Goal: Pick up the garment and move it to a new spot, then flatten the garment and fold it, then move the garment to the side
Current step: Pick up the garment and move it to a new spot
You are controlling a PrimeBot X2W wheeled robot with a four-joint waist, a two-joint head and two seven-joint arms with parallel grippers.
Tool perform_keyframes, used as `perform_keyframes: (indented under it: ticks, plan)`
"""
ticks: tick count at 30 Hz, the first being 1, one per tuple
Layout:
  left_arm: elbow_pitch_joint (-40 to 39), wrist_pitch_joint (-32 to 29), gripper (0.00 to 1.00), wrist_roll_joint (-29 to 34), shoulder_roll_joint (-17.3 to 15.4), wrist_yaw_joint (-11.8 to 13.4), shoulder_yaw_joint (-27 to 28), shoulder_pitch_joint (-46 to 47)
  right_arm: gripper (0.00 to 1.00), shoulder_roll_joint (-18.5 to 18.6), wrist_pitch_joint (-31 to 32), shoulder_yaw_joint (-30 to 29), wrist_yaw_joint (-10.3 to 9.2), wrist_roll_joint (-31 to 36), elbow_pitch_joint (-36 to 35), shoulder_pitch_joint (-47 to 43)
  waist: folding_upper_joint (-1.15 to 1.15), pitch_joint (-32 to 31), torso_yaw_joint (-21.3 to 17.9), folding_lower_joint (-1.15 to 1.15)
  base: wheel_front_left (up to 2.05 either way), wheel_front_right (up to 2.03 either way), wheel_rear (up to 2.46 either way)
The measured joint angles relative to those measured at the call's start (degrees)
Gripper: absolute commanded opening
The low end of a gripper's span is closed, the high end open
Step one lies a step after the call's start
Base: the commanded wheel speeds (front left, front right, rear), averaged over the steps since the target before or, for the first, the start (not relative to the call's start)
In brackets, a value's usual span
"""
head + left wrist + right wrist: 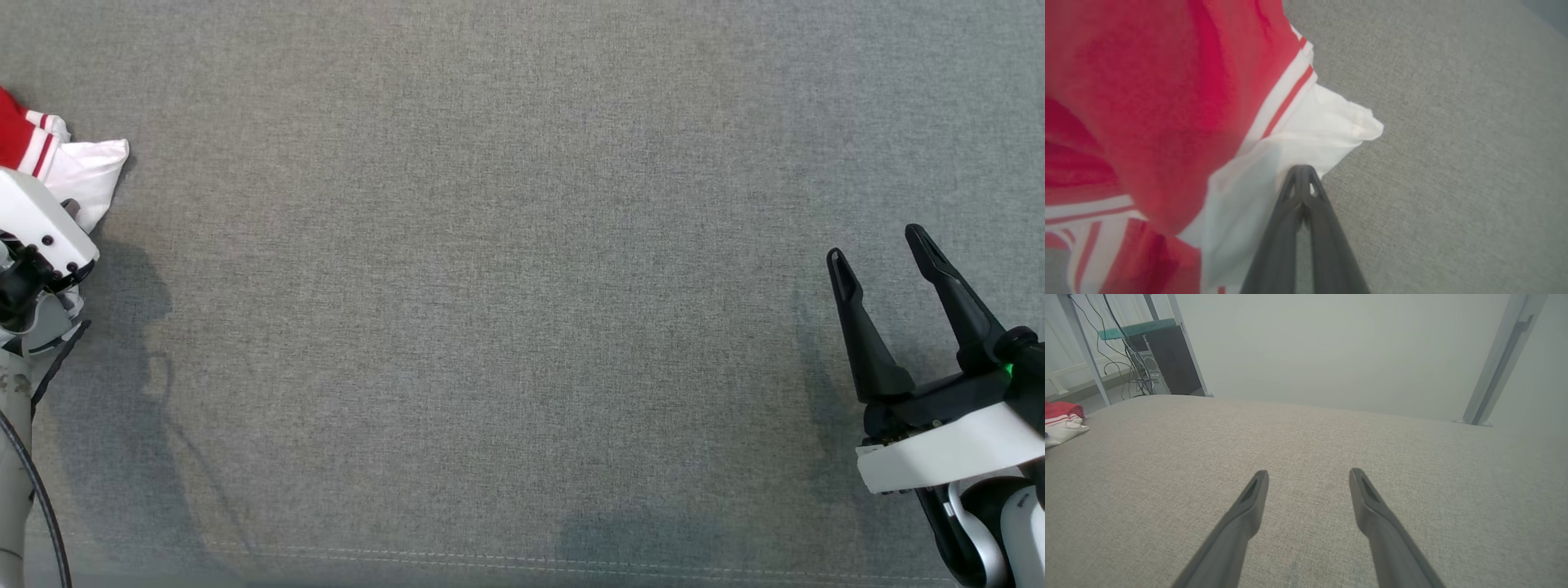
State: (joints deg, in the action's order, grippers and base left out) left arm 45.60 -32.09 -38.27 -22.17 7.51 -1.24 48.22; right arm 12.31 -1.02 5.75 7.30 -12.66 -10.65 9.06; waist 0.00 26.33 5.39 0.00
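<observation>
Garment (1147,102) (red, white) on grey cushion (522,327), dark cabinet (1169,359) beyond

White wrist shells (947,449) carry tapered fingers (865,343) — black.

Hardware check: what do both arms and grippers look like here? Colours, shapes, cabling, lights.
Right gripper: two long, tapered black fingers on a black base, then a white wrist cover and a small green light. Left gripper: matching dark fingers with slotted tips, a white boxy housing with dark screw heads, and a pale scuffed forearm with a black cable alongside.
</observation>
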Motion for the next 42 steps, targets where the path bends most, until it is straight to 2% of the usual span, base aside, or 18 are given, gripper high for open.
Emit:
perform_keyframes:
  ticks: [3, 9, 19, 21, 27, 28, 29, 30, 36, 42]
  plan:
    - [-0.5, 0.1, 0.0, 0.5, -0.4, 0.0, -0.4, 0.0, 1.0, 0.0, 0.0, -0.1, 0.0, -0.5, 0.0, 0.0, 0.0, -0.8, 0.1, 0.0, 0.0, 0.0, 0.0]
    - [-4.9, 2.0, 0.0, 2.6, -2.5, -1.8, -2.5, 1.2, 1.0, -0.2, 0.0, -1.3, 0.0, -0.6, 0.1, -0.3, 0.0, -2.8, 1.2, 0.0, 0.0, 0.0, 0.0]
    - [-17.7, 7.5, 0.0, 5.2, -5.4, -4.4, -4.5, 1.6, 1.0, -1.7, 0.0, -2.1, 0.0, -1.1, 0.5, -1.7, 0.0, -7.6, 3.2, 0.0, 0.0, 0.0, 0.0]
    - [-20.1, 8.7, 0.0, 6.0, -5.9, -4.3, -4.4, 1.1, 1.0, -1.9, 0.0, -2.2, 0.0, -1.1, 0.6, -1.8, 0.0, -8.5, 3.4, 0.0, 0.0, 0.0, 0.0]
    - [-30.3, 13.3, 0.0, 5.8, -5.2, -1.0, -1.9, -6.7, 1.0, -3.4, -0.9, -2.8, 0.0, -1.1, 1.8, -3.0, 0.0, -10.8, 3.0, 0.0, 0.0, 0.0, 0.0]
    - [-32.0, 14.2, 0.07, 5.8, -4.9, -0.4, -1.3, -8.6, 1.0, -3.6, -1.1, -3.0, 0.0, -1.1, 2.0, -3.3, 0.0, -11.2, 2.8, 0.0, 0.0, 0.0, 0.0]
    - [-33.7, 14.9, 0.95, 5.8, -4.6, 0.2, -0.8, -10.4, 1.0, -3.7, -1.3, -3.1, 0.0, -1.1, 2.2, -3.7, 0.0, -11.5, 2.7, 0.0, 0.0, 0.0, 0.0]
    - [-35.5, 15.8, 1.0, 5.8, -4.2, 0.7, -0.2, -12.2, 1.0, -3.8, -1.4, -3.2, 0.0, -1.1, 2.3, -4.0, 0.0, -11.9, 2.6, 0.0, 0.0, 0.0, 0.0]
    - [-47.5, 21.6, 1.0, 6.7, -1.9, 5.8, 2.4, -23.6, 1.0, -4.4, -2.1, -3.2, 0.0, -1.1, 2.9, -4.5, 0.0, -13.5, 2.6, 0.0, 0.0, 0.0, 0.0]
    - [-56.2, 28.1, 1.0, 9.3, 3.1, 9.0, 1.2, -38.7, 1.0, -4.7, -2.5, -2.8, 0.0, -1.0, 4.2, -5.6, 0.0, -15.3, 3.9, 0.0, 0.0, 0.0, 0.0]
